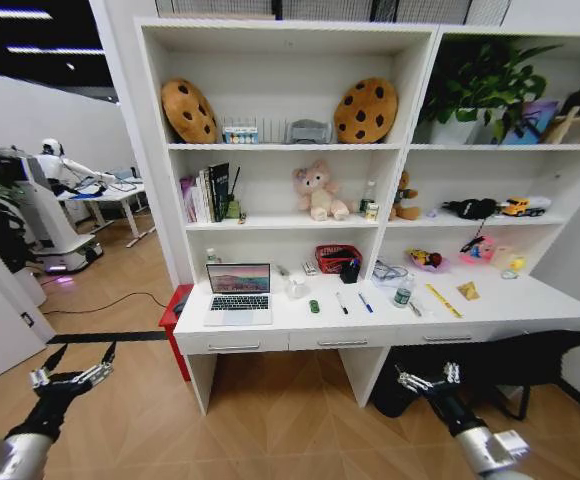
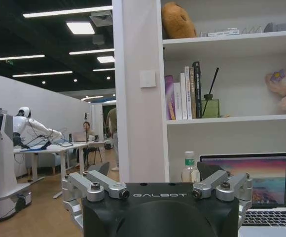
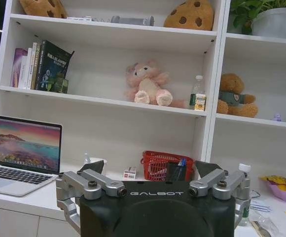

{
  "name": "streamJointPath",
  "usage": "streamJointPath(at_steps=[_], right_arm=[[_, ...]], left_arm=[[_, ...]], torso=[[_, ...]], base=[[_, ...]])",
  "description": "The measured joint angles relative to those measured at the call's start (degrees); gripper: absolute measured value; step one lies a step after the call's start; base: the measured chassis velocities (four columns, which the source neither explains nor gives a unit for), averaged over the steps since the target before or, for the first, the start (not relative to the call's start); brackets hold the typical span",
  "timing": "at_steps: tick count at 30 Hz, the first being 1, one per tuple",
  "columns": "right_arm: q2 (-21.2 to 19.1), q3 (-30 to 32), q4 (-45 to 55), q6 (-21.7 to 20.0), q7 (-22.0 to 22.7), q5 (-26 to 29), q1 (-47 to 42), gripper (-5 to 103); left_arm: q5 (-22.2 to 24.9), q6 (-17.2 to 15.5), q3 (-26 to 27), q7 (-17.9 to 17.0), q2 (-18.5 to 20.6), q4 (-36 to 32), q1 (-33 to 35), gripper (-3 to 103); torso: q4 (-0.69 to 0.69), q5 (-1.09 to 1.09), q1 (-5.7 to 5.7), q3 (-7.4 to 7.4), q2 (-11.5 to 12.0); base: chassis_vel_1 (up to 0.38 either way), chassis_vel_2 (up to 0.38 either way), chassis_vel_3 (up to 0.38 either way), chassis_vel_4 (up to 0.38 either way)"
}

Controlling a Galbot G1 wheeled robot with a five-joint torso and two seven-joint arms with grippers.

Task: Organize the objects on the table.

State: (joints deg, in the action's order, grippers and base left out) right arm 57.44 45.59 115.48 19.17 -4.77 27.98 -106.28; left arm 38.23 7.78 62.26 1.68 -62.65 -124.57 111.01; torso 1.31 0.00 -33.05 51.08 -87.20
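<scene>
— Where are the claws?

— I have the left claw (image 1: pixel 78 368) low on the left, over the wooden floor, well short of the bench (image 1: pixel 490 305), fingers spread and holding nothing. The right claw (image 1: pixel 428 380) hangs low on the right, also short of the bench front, fingers spread too, nothing between them. In my wrist views both claws show their jaws wide apart.

— And the things on the bench?

— The silver laptop (image 1: pixel 239 293) stands open at the left end, screen lit. Right of it I see a small white cup (image 1: pixel 297 288), then the tiny green toy car (image 1: pixel 314 306), then a black pen (image 1: pixel 342 302) and a blue pen (image 1: pixel 366 302) lying side by side but apart. The clear bottle with the green label (image 1: pixel 403 292) stands upright just beyond them. A red basket (image 1: pixel 337 258) sits at the back against the shelving.

— Anything above?

— A pink plush toy (image 1: pixel 318 191) sits on the middle shelf, and two cookie-shaped cushions (image 1: pixel 366 110) lean on the top one.
</scene>
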Motion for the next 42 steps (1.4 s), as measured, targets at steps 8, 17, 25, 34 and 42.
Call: streamJointPath(at_steps=[8, 17, 25, 34, 42], right_arm=[[1.05, -0.8, 0.0, -0.14, -0.54, -0.34, -0.05, 100], [1.15, -0.83, -0.23, -0.18, -0.54, -0.52, 0.34, 100], [1.01, -0.69, -0.46, 0.07, 0.04, -1.34, 0.58, 100], [0.84, -0.59, -0.58, -0.09, -0.36, -1.3, 0.52, 100], [0.97, -0.73, -1.18, 0.0, -0.5, -1.32, 0.7, 100]], left_arm=[[-2.1, 0.62, -1.64, 0.27, 0.0, 0.68, -0.69, 100], [-0.95, 0.5, -0.39, 0.27, 0.48, 0.8, -0.59, 100], [-0.31, 0.5, -0.02, 0.09, 0.08, 1.19, -0.33, 100], [-0.45, 0.3, 0.07, 0.0, 0.09, 1.13, -0.45, 100], [-1.17, 0.09, -0.16, -0.02, 0.14, 1.04, -0.46, 100]], torso=[[0.01, 0.0, 0.0, 0.0, 0.0], [0.0, 0.0, 0.02, 0.0, 0.0], [0.0, -0.01, -0.03, 0.01, 0.02], [0.01, 0.0, 0.04, -0.01, -0.01], [0.0, 0.0, 0.02, 0.0, -0.01]], base=[[0.0, 0.0, 0.0, 0.0], [-0.052, 0.032, 0.042, -0.039], [-0.045, 0.053, 0.055, -0.042], [0.0, 0.0, 0.0, 0.0], [-0.057, 0.056, 0.049, -0.059]])
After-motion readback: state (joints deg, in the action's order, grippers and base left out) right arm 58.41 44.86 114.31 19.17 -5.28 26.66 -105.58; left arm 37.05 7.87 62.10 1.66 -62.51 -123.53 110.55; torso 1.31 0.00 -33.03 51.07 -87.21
